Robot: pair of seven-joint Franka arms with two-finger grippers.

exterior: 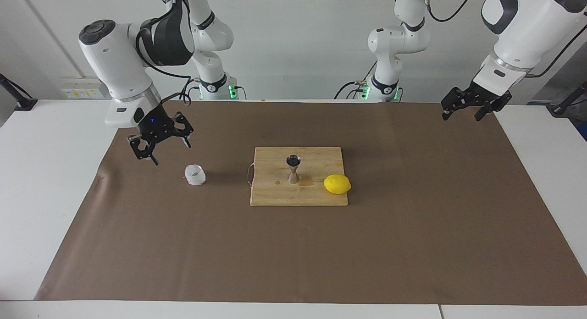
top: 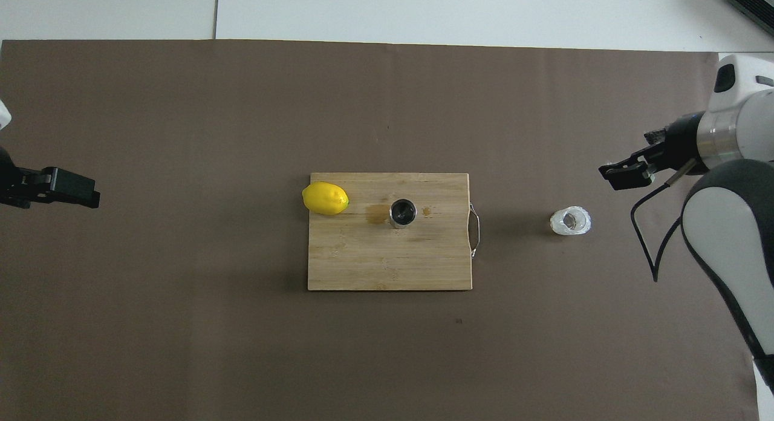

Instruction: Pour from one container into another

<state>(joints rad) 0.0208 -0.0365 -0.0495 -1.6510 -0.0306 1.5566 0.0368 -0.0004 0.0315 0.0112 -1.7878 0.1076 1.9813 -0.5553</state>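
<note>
Right hand [exterior: 159,144] hangs open and empty over the brown mat [exterior: 412,245], apart from the glass cup [exterior: 195,174], which I see upright on the mat toward the right arm's end of the desk. Jigger [exterior: 293,168] stands upright on the cutting board [exterior: 298,197] beside a lemon [exterior: 337,184]. Left hand [exterior: 474,103] waits open and empty over the mat's edge at its own end.

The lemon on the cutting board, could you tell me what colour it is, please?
Bright yellow lemon; clearest in the facing view.

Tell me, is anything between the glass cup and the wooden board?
Nothing: between the cup and the board only bare brown paper shows, seen best from overhead. The board's metal handle faces the cup.
</note>
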